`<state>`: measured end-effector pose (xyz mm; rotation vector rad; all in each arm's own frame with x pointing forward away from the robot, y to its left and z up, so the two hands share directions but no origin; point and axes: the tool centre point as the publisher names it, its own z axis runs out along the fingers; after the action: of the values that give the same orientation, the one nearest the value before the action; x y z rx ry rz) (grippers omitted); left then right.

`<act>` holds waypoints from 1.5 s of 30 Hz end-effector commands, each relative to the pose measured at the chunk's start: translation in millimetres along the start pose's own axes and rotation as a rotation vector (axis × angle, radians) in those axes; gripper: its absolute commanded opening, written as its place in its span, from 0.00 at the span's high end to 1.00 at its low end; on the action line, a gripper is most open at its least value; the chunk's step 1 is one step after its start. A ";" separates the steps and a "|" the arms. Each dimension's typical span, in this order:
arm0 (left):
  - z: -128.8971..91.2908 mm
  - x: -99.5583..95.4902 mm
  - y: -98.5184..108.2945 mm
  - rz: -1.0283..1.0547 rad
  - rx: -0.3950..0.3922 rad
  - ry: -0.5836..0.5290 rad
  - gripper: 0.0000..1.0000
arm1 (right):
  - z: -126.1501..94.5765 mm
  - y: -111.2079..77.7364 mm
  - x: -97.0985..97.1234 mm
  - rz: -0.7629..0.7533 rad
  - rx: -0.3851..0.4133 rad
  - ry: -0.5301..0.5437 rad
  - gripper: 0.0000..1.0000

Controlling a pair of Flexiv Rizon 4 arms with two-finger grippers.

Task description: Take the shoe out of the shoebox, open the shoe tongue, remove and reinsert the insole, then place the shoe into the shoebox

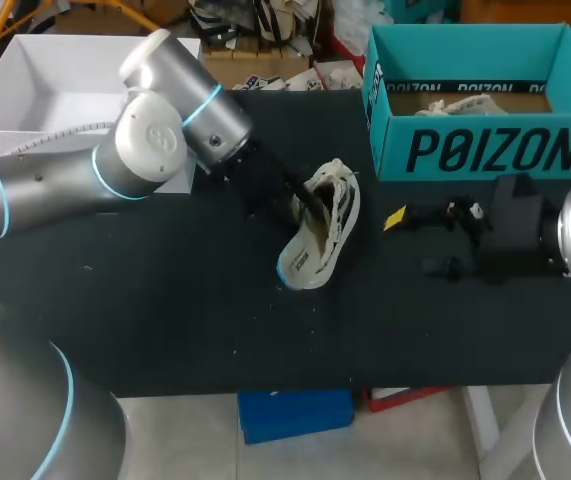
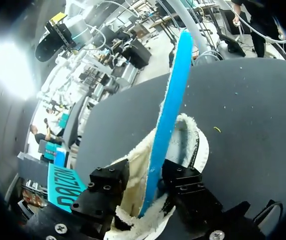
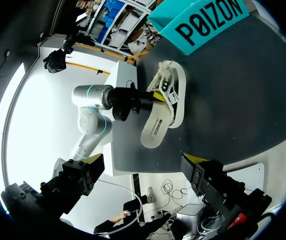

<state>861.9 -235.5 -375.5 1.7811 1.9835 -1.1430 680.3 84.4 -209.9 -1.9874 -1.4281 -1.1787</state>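
A cream sneaker (image 1: pixel 320 240) lies on its side in the middle of the black table, its opening toward my left arm. My left gripper (image 1: pixel 300 200) reaches into that opening. In the left wrist view a blue insole (image 2: pixel 170 100) stands on edge between the left gripper's (image 2: pixel 150 200) fingers, which stand apart from it; their tips are hidden inside the shoe (image 2: pixel 188 140). The teal shoebox (image 1: pixel 485 150) sits open at the back right. My right gripper (image 1: pixel 415 242) rests open to the right of the shoe, holding nothing, and its wrist view shows the shoe (image 3: pixel 165 107) ahead of the right gripper (image 3: pixel 144 159).
A white open box (image 1: pixel 65 90) stands at the back left, behind my left arm. The teal shoebox holds another cream sneaker. Bare black tabletop (image 1: pixel 185 320) stretches in front of the shoe up to the near edge.
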 end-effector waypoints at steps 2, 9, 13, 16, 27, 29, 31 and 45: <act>-9.1 2.7 -15.0 0.016 0.006 0.001 0.54 | -2.5 -0.9 -0.4 0.000 0.001 0.002 0.00; -18.1 5.6 -33.1 0.047 0.029 0.026 0.56 | -2.5 -0.9 -0.4 0.000 0.001 0.002 0.00; -21.1 7.3 -42.1 0.065 0.038 0.043 0.56 | -2.5 -0.9 -0.4 0.000 0.001 0.002 0.00; -22.0 9.6 -49.2 0.074 0.049 0.055 0.58 | -2.5 -0.9 -0.4 0.000 0.001 0.002 0.00; -17.8 24.9 -56.2 0.062 0.085 0.141 0.88 | -2.5 -0.9 -0.4 0.000 0.001 0.002 0.00; -17.3 26.2 -56.9 0.061 0.088 0.143 1.00 | -2.5 -0.9 -0.4 0.000 0.001 0.002 0.00; -17.0 26.7 -57.1 0.062 0.089 0.143 1.00 | -2.5 -0.9 -0.4 0.000 0.001 0.002 0.00; -12.9 27.3 -42.8 0.084 0.052 0.099 1.00 | -2.5 -0.9 -0.4 0.000 0.001 0.002 0.00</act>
<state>819.3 -203.0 -363.8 1.9731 1.9339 -1.1121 680.3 84.4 -209.9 -1.9873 -1.4281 -1.1787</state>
